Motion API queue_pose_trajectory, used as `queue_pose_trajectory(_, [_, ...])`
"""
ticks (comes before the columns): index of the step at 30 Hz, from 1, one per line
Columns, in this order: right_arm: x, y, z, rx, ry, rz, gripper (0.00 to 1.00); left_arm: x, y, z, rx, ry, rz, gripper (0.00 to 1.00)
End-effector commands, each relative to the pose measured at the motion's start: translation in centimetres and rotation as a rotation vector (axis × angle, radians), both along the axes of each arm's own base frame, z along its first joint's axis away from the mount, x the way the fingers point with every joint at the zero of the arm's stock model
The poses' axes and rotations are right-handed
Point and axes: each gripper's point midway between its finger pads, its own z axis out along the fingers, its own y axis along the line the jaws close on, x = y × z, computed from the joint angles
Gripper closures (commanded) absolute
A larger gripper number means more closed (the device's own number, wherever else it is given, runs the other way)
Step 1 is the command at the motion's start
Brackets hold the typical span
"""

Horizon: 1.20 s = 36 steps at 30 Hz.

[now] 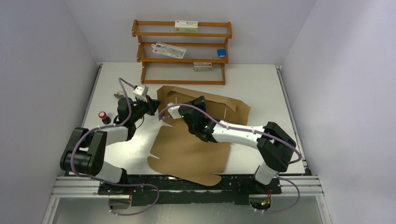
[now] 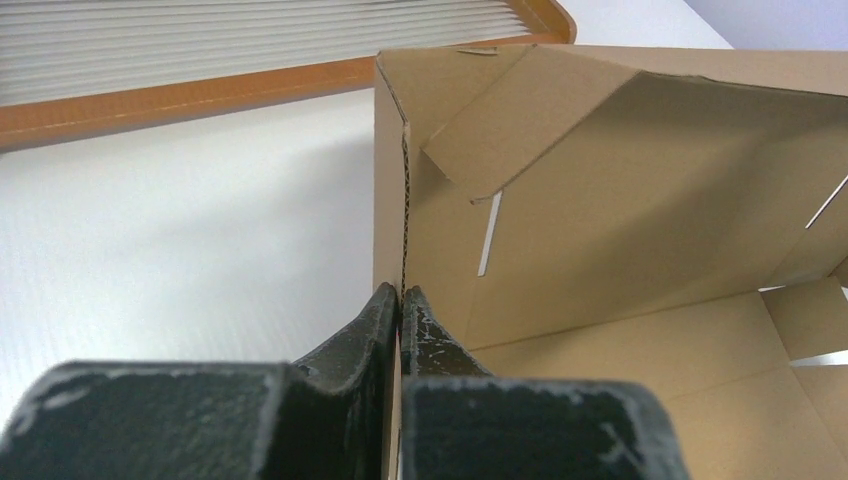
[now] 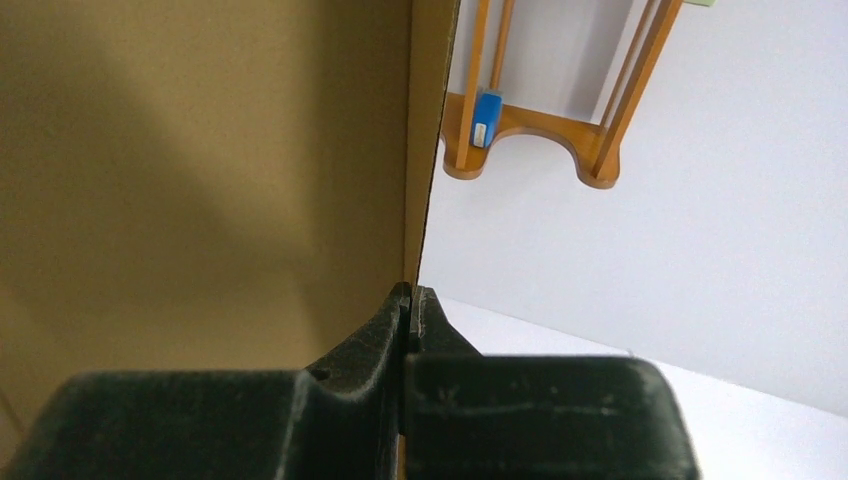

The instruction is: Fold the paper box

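Box (image 1: 191, 149) lies mid-table (image 1: 261, 84). Its near half is flat toward the arm bases and its far half is lifted into walls in front of the rack (image 1: 182, 51).

Step, as I read it: standing up the left side wall at the far-left corner. Folding looks early to midway, with no closed shape yet.

Left gripper (image 2: 401, 300) is clamped on the upright edge of that wall, and the corrugated edge runs straight up from between its fingers. Right gripper (image 3: 408, 300) is likewise pinched tight on an upright cardboard edge, the panel filling the left of its wrist view. From above, the left grip sits at the far-left corner and the right one near the middle of the back wall.

Next move probably calls for turning the wall and the angled corner flap inward along their creases. Both arms would need to move together so the sheet neither tears nor slides. Slits in the back panel look meant for tabs, so alignment will matter.

Hard to tell:
- Which flap the right gripper holds; the right arm covers the middle of the box from above.
- The crease under the wall, which the left fingers block in the wrist view.
- The box's right side, which is cut off in the left wrist view.
- The small things on the rack, which are too small to identify.
- The red-capped item (image 1: 102, 115) left of the box, also unclear.
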Motion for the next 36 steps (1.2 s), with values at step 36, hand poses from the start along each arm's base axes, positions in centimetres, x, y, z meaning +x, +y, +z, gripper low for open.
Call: queue_pose_trajectory(36, [3.3, 3.9, 3.1, 0.232, -0.218, 0.156, 1.00, -3.0, -5.5, 3.1, -0.022, -0.111, -0.062, 0.95])
